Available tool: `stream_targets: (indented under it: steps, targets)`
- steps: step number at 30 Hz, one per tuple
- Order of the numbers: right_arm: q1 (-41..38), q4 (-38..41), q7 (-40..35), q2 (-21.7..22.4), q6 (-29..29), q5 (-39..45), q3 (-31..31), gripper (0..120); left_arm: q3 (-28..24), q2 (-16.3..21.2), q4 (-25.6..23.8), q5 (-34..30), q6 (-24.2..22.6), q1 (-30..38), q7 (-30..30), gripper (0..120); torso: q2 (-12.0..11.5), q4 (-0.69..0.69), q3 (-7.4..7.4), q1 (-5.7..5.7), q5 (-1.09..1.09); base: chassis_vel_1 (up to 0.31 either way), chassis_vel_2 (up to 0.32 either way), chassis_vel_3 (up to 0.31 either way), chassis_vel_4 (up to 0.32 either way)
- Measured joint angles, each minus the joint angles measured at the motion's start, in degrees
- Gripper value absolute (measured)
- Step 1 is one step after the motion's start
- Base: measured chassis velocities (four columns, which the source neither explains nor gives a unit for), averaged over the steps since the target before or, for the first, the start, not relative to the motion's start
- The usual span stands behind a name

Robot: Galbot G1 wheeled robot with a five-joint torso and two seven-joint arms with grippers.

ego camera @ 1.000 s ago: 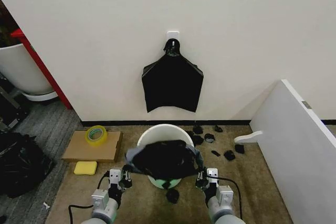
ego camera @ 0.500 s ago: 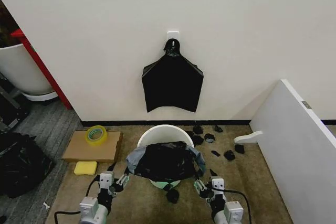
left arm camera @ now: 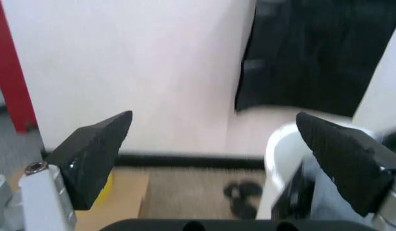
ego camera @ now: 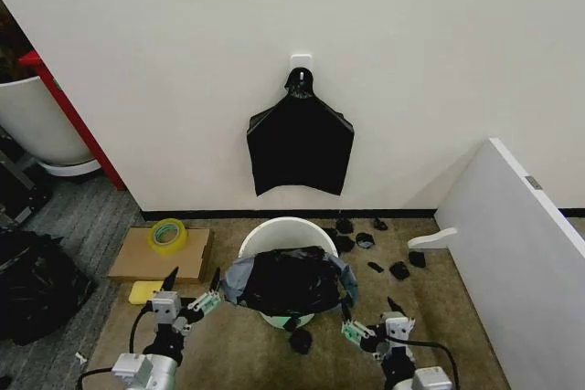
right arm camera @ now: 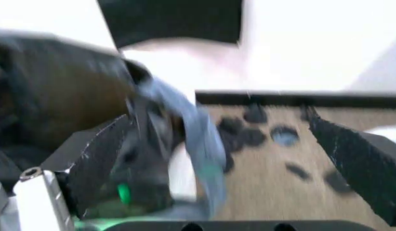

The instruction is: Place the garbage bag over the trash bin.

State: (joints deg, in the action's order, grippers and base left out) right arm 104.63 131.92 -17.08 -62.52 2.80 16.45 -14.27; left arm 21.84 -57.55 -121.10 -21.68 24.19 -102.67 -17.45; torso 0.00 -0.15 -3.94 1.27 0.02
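Two grippers sit low in the head view, one either side of the trash bin (ego camera: 288, 230), and both have their jaws spread with nothing between them. The left gripper (ego camera: 190, 291) is at about 8 o'clock from the bin, near the bag's edge but apart from it; its wrist view shows both dark fingers (left arm camera: 95, 156) wide apart, with bare wall and floor in the gap. The right gripper (ego camera: 370, 321) is at about 4 o'clock from the bin, also clear of the plastic, and its wrist view likewise shows its jaws parted, with the bag just beside one finger.

The garbage bag (ego camera: 288, 282) lies draped across the near part of the bin, its mouth stretched over the near rim and its grey-looking edges hanging down at 9 and 3 o'clock. The far arc of the rim, toward 12 o'clock, is bare white, so the bag covers only part of the opening.

By my reading, the draping step is partly done and the bag is resting on its own. Finishing calls for gripping the bag's edge again and drawing it over the far rim, keeping the thin plastic from slipping off the near side.

A flat black bag (ego camera: 300, 143) hangs on the wall at 12 o'clock.
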Motion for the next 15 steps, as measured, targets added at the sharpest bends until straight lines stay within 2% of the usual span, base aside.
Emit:
stream_targets:
  steps: [2, 7, 9, 11, 12, 15]
  targets:
    - [-0.49, 0.82, 1.67, 0.80, 0.78, 1.15, -1.36, 100, 0.50, -0.98, -0.25, 0.81, 0.94, -0.39, 0.32, 100, 0.00, 0.00, 0.00, 0.00, 0.00, 0.000, 0.000, 0.000, 0.000]
    - [-7.71, 2.98, 9.63, 8.27, 7.96, 15.00, -9.96, 100, 2.03, -4.60, -1.26, 4.52, 4.13, -2.60, 1.29, 100, 0.00, 0.00, 0.00, 0.00, 0.00, 0.000, 0.000, 0.000, 0.000]
    - [-8.36, 2.86, 10.17, 8.88, 8.45, 15.90, -10.33, 100, 2.05, -4.72, -1.29, 4.75, 4.26, -2.75, 1.33, 100, 0.00, 0.00, 0.00, 0.00, 0.00, 0.000, 0.000, 0.000, 0.000]
    - [-13.71, 0.30, 13.53, 13.95, 11.60, 20.73, -11.11, 100, 2.06, -5.41, -1.39, 6.75, 5.11, -3.82, 1.69, 100, 0.00, 0.01, 0.00, 0.00, 0.01, 0.000, 0.000, 0.000, 0.000]
    - [-18.14, -2.75, 15.50, 17.89, 13.36, 23.28, -10.07, 100, 2.02, -5.82, -1.38, 7.98, 5.49, -4.50, 1.97, 100, 0.00, 0.02, -0.01, 0.00, 0.02, 0.000, 0.000, 0.000, 0.000]
    - [-25.66, -7.62, 18.05, 22.12, 16.58, 28.57, -7.22, 100, 1.89, -6.57, -1.29, 9.58, 5.73, -5.67, 2.54, 100, 0.00, 0.01, -0.01, 0.01, 0.02, 0.000, 0.000, 0.000, 0.000]
